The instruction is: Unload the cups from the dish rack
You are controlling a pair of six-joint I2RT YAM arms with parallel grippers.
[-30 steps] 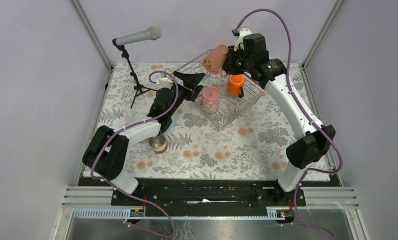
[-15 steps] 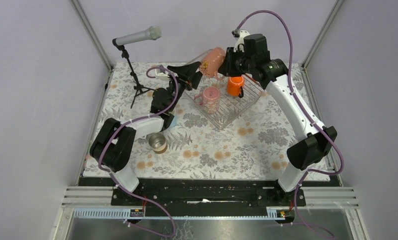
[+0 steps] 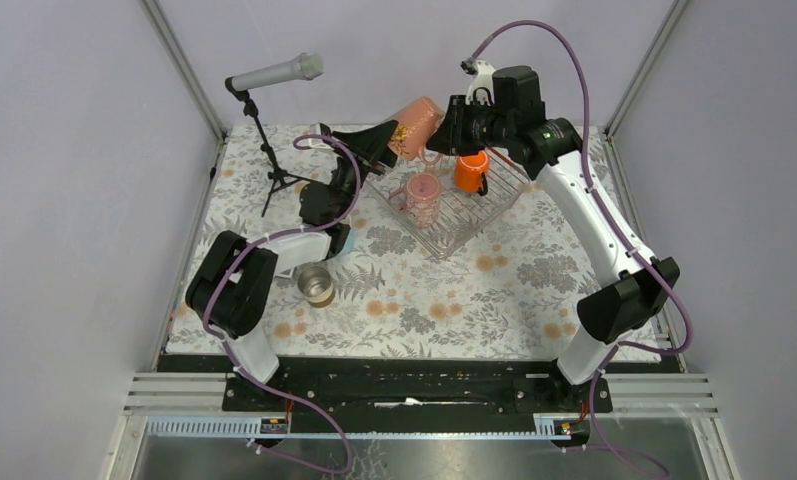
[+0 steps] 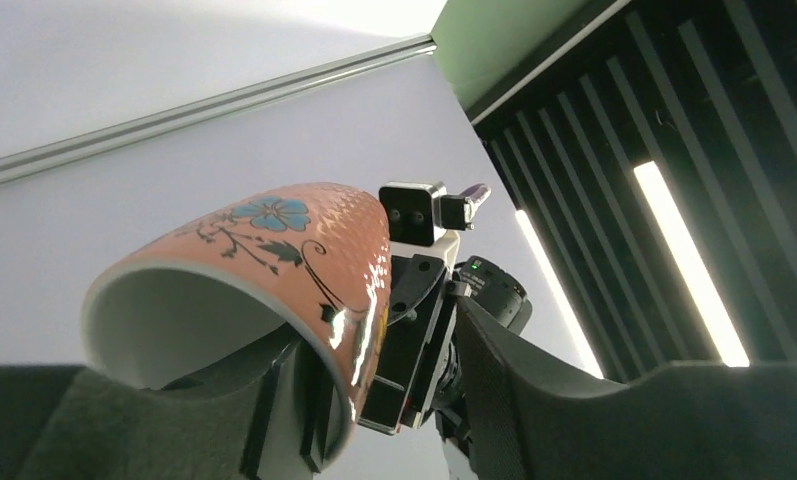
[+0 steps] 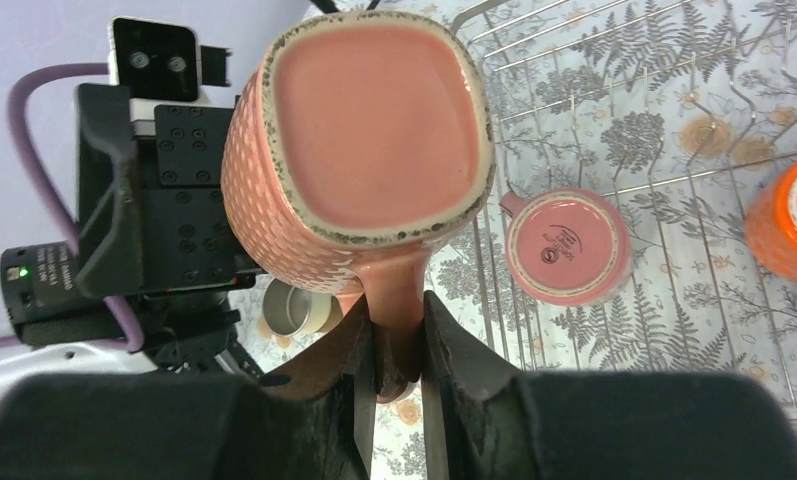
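Note:
My right gripper (image 3: 442, 126) is shut on the handle of the salmon-pink mug (image 3: 415, 121) and holds it tilted in the air, above the back left of the dish rack (image 3: 452, 232). In the right wrist view the handle (image 5: 394, 300) sits between my fingers, with the mug's base (image 5: 374, 130) facing the camera. My left gripper (image 3: 378, 146) is open at the mug's mouth. In the left wrist view one finger (image 4: 124, 430) is inside the mug (image 4: 274, 240), the other outside. A translucent pink mug (image 3: 423, 196) and an orange mug (image 3: 471, 170) stand in the rack.
A steel cup (image 3: 316, 287) stands on the floral cloth near the left arm, and also shows in the right wrist view (image 5: 292, 306). A sliver of the light blue mug (image 3: 342, 244) shows behind the left arm. A microphone on a stand (image 3: 270, 120) is at the back left.
My right gripper has carried the salmon-pink mug a little to the left and turned it slightly. My left gripper has risen and moved back up to the mug's mouth.

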